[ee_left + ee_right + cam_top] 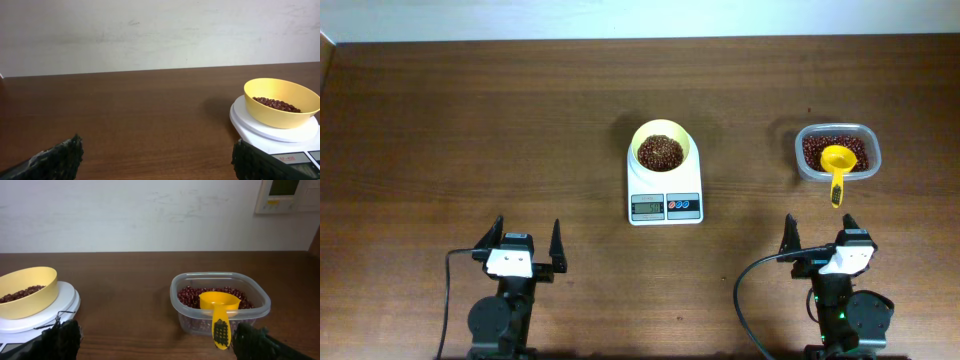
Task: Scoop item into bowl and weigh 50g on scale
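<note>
The left gripper (528, 226) and right gripper (820, 228) gape empty; the right should pinch the scoop (836, 172) handle squarely (it overhangs the tub (871, 141) rim)

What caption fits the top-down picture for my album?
Yellow bowl of beans sits on the scale; scoop rests in the tub.

A dark wooden table (470, 130) runs back to a plain white wall (150, 210). On its right side sits 1 clear plastic tub (873, 140) with rounded corners. 1 yellow scoop (837, 160) lies in it, cup up, its handle over the near rim. A pale wall panel (287, 195) hangs far right.
</note>
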Robot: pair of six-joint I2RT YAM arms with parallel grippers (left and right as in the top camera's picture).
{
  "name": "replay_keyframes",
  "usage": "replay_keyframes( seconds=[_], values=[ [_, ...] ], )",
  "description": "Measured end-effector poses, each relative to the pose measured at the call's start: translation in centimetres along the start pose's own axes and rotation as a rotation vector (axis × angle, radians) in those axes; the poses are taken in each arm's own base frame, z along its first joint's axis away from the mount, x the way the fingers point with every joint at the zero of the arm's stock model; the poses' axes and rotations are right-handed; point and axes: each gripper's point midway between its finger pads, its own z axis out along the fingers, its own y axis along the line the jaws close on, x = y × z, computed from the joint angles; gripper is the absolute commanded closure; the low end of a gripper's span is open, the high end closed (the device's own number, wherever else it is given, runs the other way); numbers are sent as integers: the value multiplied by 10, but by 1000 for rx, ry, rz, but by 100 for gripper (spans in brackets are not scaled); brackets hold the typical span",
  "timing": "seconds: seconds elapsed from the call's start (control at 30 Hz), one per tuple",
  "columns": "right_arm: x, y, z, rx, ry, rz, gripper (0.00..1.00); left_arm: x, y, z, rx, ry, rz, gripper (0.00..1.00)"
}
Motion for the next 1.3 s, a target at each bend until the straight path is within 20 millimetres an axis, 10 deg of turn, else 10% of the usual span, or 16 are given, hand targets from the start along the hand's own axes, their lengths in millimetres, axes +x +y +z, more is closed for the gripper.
replay_keyframes(
  seconds=[1.3],
  values=[
    [0,6,0,-32,-2,-78,1,0,0,0,0,0,0,1]
  ],
)
